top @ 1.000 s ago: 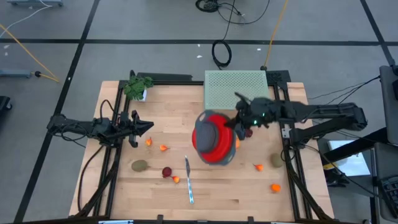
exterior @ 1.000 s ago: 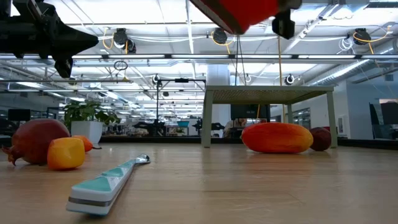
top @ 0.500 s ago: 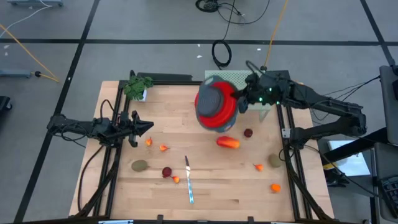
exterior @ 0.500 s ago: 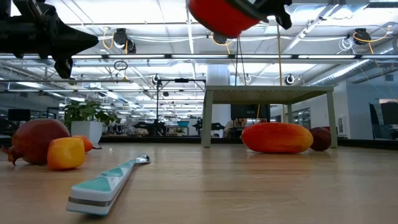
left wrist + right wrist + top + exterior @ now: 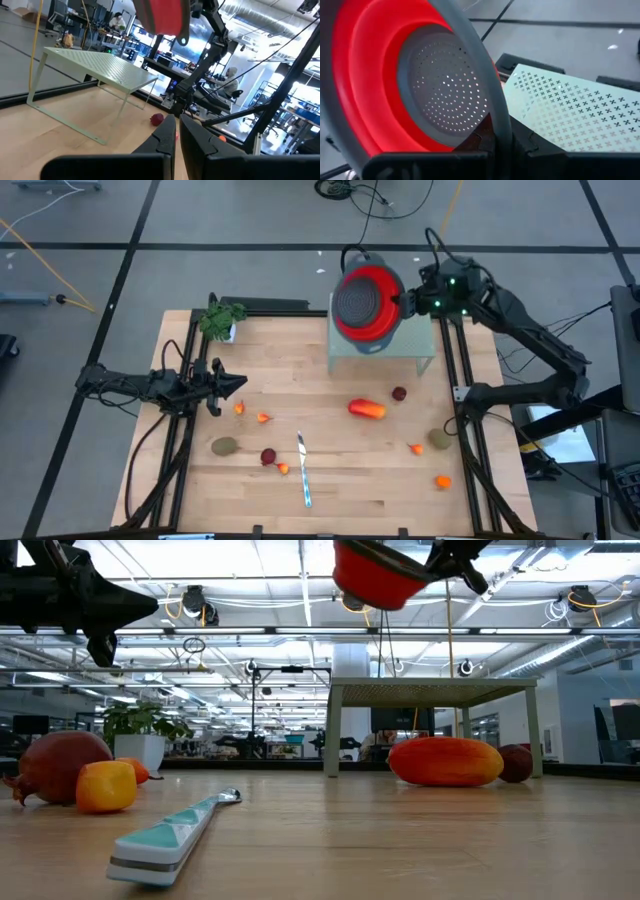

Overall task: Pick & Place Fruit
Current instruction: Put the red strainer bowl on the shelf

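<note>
High view: right gripper (image 5: 412, 302) holds red colander (image 5: 366, 306) | above green rack (image 5: 425, 348)

Toy fruit lying loose on the table: long orange-red piece (image 5: 367, 409) and dark red ball (image 5: 399, 393), below the right hand (image 5: 408, 302); two small orange bits (image 5: 239, 408) beside the left hand (image 5: 232, 384); olive-brown oval (image 5: 224, 445) and dark red ball (image 5: 268, 456) nearer the front edge.
</note>
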You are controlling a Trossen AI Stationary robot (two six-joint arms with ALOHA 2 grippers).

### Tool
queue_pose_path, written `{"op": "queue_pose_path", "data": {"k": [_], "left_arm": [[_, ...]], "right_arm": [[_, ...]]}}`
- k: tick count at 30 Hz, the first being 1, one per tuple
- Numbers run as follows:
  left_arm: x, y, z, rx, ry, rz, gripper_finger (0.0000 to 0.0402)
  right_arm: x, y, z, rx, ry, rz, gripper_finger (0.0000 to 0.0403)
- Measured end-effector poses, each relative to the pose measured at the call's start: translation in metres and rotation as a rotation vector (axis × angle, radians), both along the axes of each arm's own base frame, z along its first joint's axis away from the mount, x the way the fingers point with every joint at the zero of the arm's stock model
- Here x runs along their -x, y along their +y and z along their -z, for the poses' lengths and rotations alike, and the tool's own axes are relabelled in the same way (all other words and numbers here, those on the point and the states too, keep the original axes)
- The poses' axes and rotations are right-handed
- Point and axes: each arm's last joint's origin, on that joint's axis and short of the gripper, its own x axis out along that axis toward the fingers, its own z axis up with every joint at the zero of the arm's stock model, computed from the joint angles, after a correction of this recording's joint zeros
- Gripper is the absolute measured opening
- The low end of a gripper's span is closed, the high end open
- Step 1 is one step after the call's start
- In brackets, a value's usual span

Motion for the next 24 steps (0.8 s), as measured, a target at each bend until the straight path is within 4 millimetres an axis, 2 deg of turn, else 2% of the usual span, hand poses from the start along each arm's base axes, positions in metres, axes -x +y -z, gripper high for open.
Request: {"op": "queue_pose_path", "data": {"k": [6,16,24], "left_arm": [[0.000,0.000,0.000,-0.001,0.001,0.000,0.0024],[0.000,0.000,0.000,-0.005,0.002,-0.001,0.0024],[0.000,0.000,0.000,-0.008,0.004,-0.007,0.0024]], "right_arm": [[0.002,-0.016,-0.001,-0.088,-0.042,0.007,0.0007],[-0.006,-0.040,0.029,-0.284,0.083,0.088,0.0007],[-0.018,-0.051,0.042,-0.367,0.097,0.129,0.0008]]}}
